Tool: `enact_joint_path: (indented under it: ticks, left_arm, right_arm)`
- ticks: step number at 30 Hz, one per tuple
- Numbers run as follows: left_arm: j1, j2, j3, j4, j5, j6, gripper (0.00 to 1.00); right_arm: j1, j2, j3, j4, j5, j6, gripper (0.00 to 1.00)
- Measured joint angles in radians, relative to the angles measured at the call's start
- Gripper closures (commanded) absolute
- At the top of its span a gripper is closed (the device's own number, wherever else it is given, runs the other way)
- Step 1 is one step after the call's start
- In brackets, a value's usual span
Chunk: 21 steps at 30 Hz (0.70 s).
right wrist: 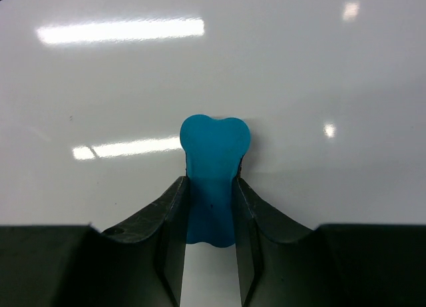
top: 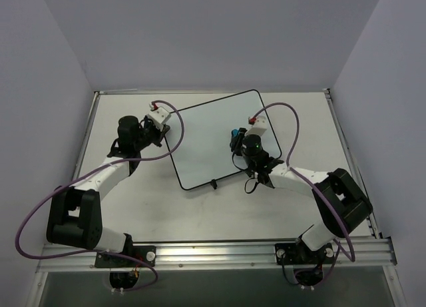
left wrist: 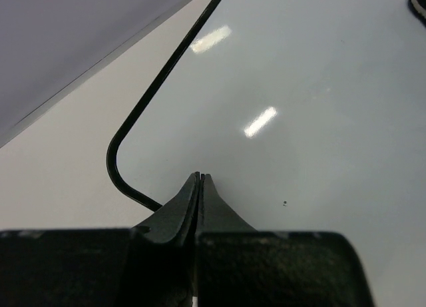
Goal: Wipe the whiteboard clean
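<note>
The whiteboard (top: 210, 140) lies tilted on the table, white with a thin black frame and a small black clip on its near edge; no writing shows on it. My right gripper (top: 235, 139) is shut on the blue eraser (right wrist: 213, 180) and holds it above the board's surface (right wrist: 200, 74) near the right side. My left gripper (top: 168, 135) is shut and empty, its tips (left wrist: 201, 176) hovering over the board (left wrist: 299, 107) just inside its rounded left corner.
The grey table top (top: 219, 214) surrounds the board. Purple cables loop from both arms. Light walls stand close on the left, right and back. A metal rail (top: 219, 250) runs along the near edge.
</note>
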Motion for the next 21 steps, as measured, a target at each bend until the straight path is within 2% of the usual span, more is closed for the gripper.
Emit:
enact_joint_path:
  ticks: [5, 13, 15, 19, 21]
  left_arm:
    - [-0.002, -0.002, 0.000, 0.002, 0.008, 0.000, 0.98]
    - [-0.004, -0.024, 0.000, 0.004, 0.019, -0.002, 0.98]
    - [-0.004, -0.032, 0.000, 0.004, 0.020, -0.006, 0.94]
    - [-0.005, -0.048, 0.000, 0.003, 0.037, -0.022, 0.72]
    - [-0.006, -0.047, 0.004, -0.003, 0.050, -0.031, 0.69]
  right_arm:
    - [-0.014, -0.028, -0.035, -0.009, 0.005, 0.000, 1.00]
    - [0.097, -0.034, -0.082, 0.017, 0.111, 0.007, 1.00]
    - [0.132, -0.035, -0.100, 0.027, 0.135, 0.011, 1.00]
    - [0.159, -0.047, -0.141, 0.054, 0.148, 0.031, 1.00]
    - [0.159, -0.051, -0.154, 0.058, 0.148, 0.042, 1.00]
